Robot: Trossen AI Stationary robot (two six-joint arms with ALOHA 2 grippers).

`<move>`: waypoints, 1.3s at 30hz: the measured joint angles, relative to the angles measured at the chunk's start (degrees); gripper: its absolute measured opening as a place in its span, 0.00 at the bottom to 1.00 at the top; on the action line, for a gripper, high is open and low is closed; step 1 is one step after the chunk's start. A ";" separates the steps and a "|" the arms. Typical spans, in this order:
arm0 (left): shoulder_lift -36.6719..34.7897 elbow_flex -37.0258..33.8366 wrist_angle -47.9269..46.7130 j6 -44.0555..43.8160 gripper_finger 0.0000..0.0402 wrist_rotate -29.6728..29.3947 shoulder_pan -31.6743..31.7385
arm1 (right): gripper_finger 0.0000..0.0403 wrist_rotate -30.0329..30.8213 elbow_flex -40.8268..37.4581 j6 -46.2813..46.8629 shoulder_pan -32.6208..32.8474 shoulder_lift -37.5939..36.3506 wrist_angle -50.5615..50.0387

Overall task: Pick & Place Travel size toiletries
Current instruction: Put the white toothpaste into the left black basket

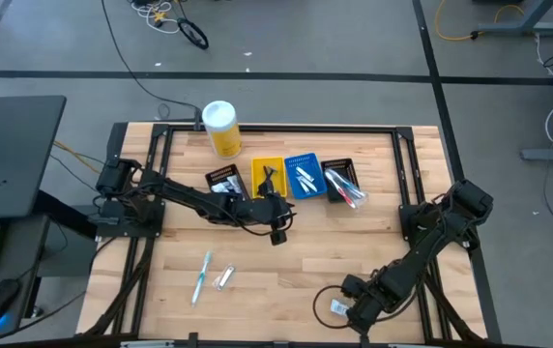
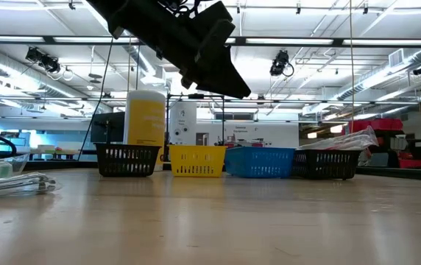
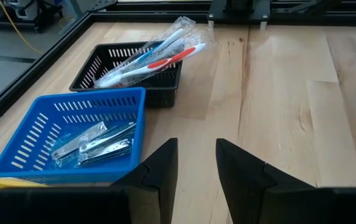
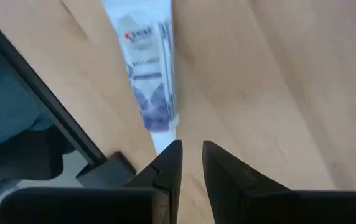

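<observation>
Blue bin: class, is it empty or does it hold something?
Not empty. The blue bin holds shiny metal nail clippers lying on its floor, seen in the left wrist view.

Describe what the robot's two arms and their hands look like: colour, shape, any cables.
Both arms are black, built of jointed segments. A black cable loops beside the left hand. Seen from its wrist camera, each hand ends in two flat, matte black fingers with angled tips; the right hand has the same pair. No markings are visible.
</observation>
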 joint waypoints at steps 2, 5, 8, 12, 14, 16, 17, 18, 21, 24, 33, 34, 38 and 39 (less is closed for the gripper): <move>0.00 0.00 0.00 0.05 0.29 0.00 0.00 | 0.18 -1.80 0.00 2.60 0.66 0.00 -1.03; 0.00 -0.01 0.00 0.06 0.29 0.00 0.00 | 0.19 -2.34 0.00 2.45 1.68 0.00 -0.31; 0.00 -0.02 0.00 0.05 0.29 0.00 0.00 | 0.25 -0.30 0.00 2.39 2.12 0.00 -0.25; 0.00 -0.02 0.00 0.05 0.29 0.00 0.00 | 0.36 0.75 0.00 2.28 2.77 0.00 0.91; 0.00 -0.02 0.00 0.05 0.29 0.00 0.00 | 0.40 0.73 0.05 1.74 3.42 0.00 1.26; -0.02 -0.02 0.00 0.05 0.29 0.00 0.00 | 0.41 1.17 0.85 0.35 4.28 0.00 0.49; -0.02 -0.02 0.00 0.05 0.29 0.00 0.00 | 0.41 2.17 1.47 0.03 4.73 0.00 0.13; -0.02 -0.02 0.00 0.05 0.29 0.00 0.00 | 0.41 3.15 2.03 -0.24 5.09 0.00 -0.54; -0.02 -0.02 0.00 0.05 0.29 0.00 0.00 | 0.41 6.42 3.80 -0.78 6.28 0.00 -3.49; -0.02 -0.02 0.00 0.05 0.29 0.00 0.00 | 0.42 8.71 4.15 -0.80 7.13 -0.02 -2.74; -0.02 -0.04 0.00 0.04 0.29 0.00 0.00 | 0.48 7.37 4.31 0.24 6.98 0.09 -1.47; -0.02 -0.04 -0.02 0.03 0.29 0.00 0.00 | 0.49 7.43 4.31 -0.24 6.73 0.09 -1.01; -0.02 -0.04 0.00 0.03 0.29 0.00 0.00 | 0.50 11.15 4.31 -3.60 6.22 0.87 0.93; -0.02 -0.04 0.00 0.03 0.29 0.00 0.00 | 0.50 11.31 4.31 -4.78 6.19 1.36 0.48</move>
